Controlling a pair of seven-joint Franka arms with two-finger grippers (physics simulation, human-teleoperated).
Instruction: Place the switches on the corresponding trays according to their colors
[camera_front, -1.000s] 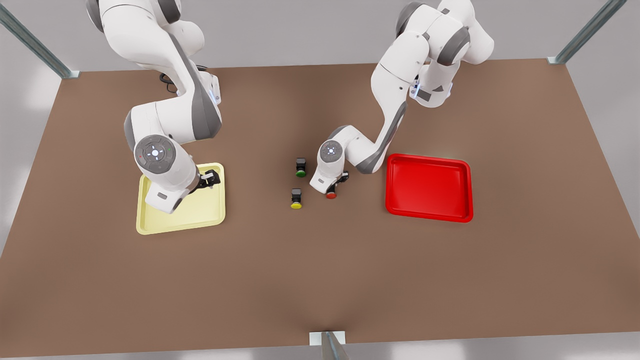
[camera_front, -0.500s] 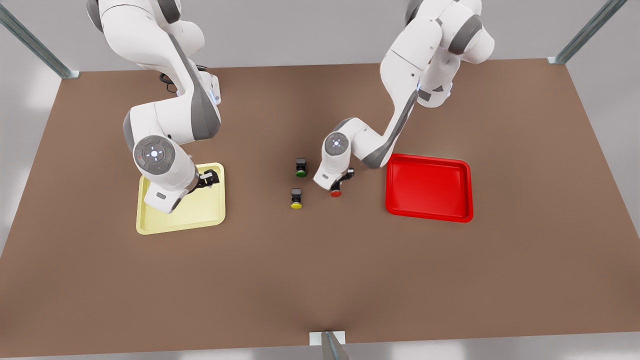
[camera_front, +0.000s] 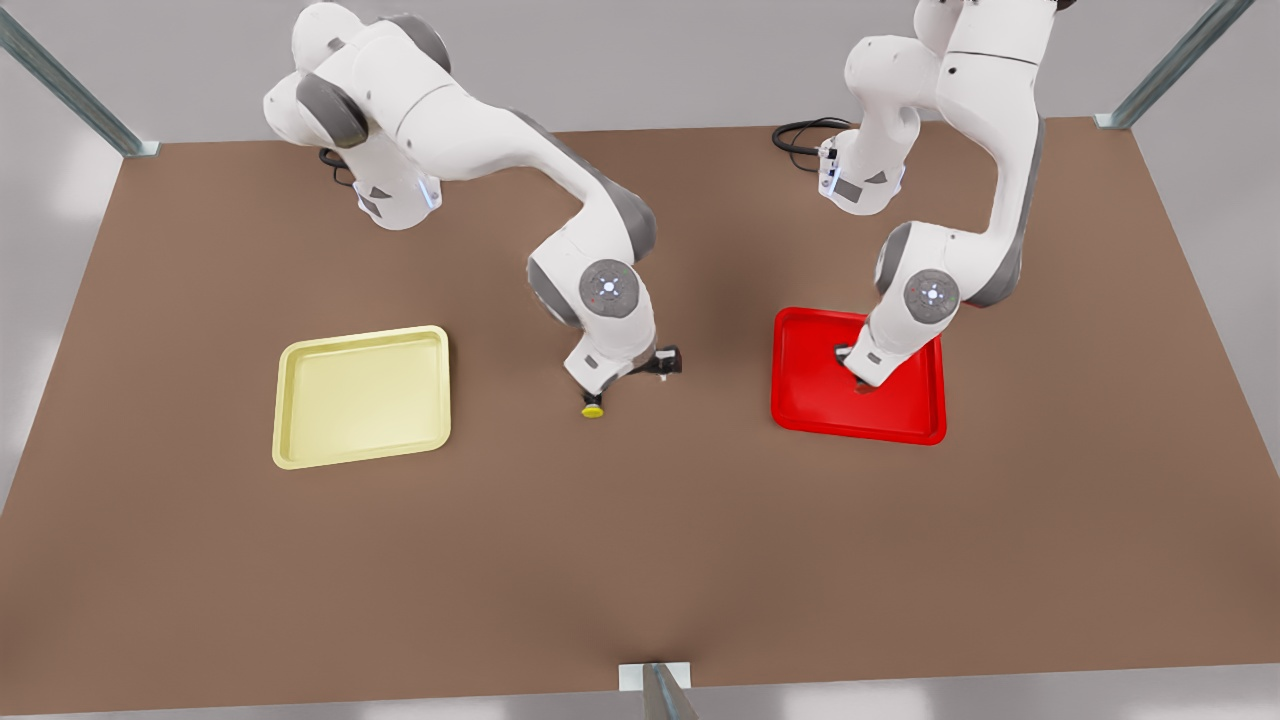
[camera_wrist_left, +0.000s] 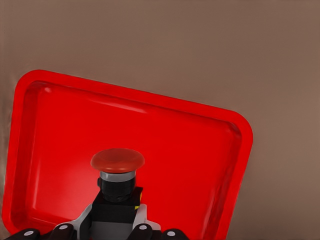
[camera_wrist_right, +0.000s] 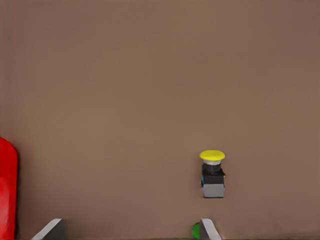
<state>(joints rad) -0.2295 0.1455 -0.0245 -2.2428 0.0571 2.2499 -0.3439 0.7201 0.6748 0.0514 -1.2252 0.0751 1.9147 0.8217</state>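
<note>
The red switch is pinched by its black body in my left gripper, which is shut on it and hangs over the red tray. In the front view this gripper is above the red tray. My right gripper is at the table's middle, open, its fingertips spread wide. The yellow switch lies on the table just beyond it, seen also as the yellow switch. A sliver of the green switch shows by one fingertip. The yellow tray lies at the front view's left.
The brown table has metal frame posts at its far corners and a bracket at the near edge. A black cable lies by the arm base at the front view's right. An edge of the red tray shows in the right wrist view.
The left gripper has carried the red switch from the table's middle to over the red tray. The right arm has swung from above the yellow tray to the middle, beside the yellow switch.
</note>
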